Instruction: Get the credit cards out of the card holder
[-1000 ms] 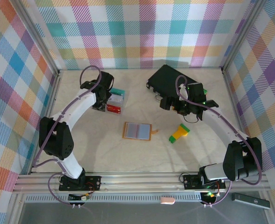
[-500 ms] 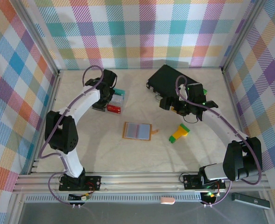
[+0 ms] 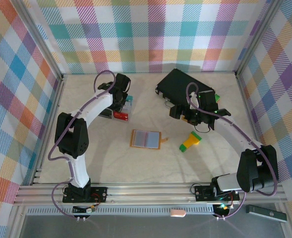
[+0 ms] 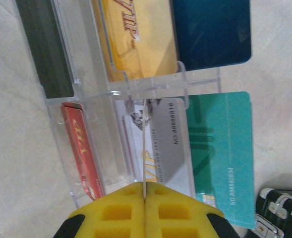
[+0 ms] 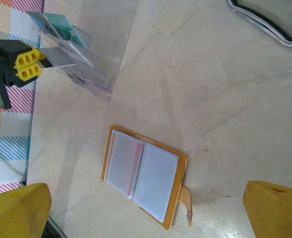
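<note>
— At the back left of the table (image 3: 101,158), what has the left gripper (image 4: 145,191) got?

— Its yellow fingers (image 4: 116,210) are pressed together on a thin card (image 5: 61,57). From the wrist the card is edge-on, held over a clear stand (image 4: 81,96).

— What sits in the stand?

— A yellow card (image 4: 136,39), a dark blue card (image 4: 212,32), a red card (image 4: 81,148) and a grey-white card (image 4: 168,148). A teal card (image 4: 220,148) is just beside them.

— And the card holder (image 3: 146,139)?

— Open and flat mid-table, between the arms. A reddish card (image 5: 137,161) shows in the pocket beside its fold.

— The right gripper (image 3: 179,111)?

— Spread wide and holding nothing, near the black case (image 3: 178,85), apart from the holder. A green-and-yellow block (image 3: 191,141) lies on the table to the holder's right.
</note>
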`<state>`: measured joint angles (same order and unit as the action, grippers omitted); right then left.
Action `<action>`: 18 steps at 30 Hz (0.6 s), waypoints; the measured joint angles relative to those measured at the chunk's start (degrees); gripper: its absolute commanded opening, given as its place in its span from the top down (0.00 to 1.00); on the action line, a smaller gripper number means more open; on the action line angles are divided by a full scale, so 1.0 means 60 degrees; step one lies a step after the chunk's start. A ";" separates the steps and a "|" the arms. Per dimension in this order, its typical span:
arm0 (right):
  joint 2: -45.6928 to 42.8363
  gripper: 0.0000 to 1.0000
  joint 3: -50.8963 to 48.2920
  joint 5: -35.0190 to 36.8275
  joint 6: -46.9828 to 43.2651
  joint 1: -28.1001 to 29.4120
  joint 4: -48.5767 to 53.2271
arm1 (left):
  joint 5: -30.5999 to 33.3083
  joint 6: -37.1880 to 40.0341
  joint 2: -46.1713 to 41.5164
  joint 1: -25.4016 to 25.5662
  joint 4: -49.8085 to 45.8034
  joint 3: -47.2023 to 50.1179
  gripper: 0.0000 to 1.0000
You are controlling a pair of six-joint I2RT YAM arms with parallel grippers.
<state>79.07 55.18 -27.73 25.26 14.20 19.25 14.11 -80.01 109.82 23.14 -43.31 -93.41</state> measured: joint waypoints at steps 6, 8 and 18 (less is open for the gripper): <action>0.0000 0.01 -0.0004 0.0000 0.0000 0.0000 -0.0029 | -0.0004 -0.0229 0.0211 0.0000 0.0022 -0.0240 1.00; 0.0000 0.01 -0.0004 -0.0004 0.0000 0.0000 -0.0044 | -0.0007 -0.0288 0.0299 0.0000 0.0025 -0.0244 1.00; 0.0000 0.01 -0.0095 0.0000 0.0080 0.0000 -0.0106 | -0.0025 -0.0641 0.0503 0.0000 0.0073 -0.0244 1.00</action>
<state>79.07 54.61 -27.73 25.74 14.20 18.61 13.96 -83.85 112.84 23.14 -42.87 -94.87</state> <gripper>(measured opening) 0.990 0.049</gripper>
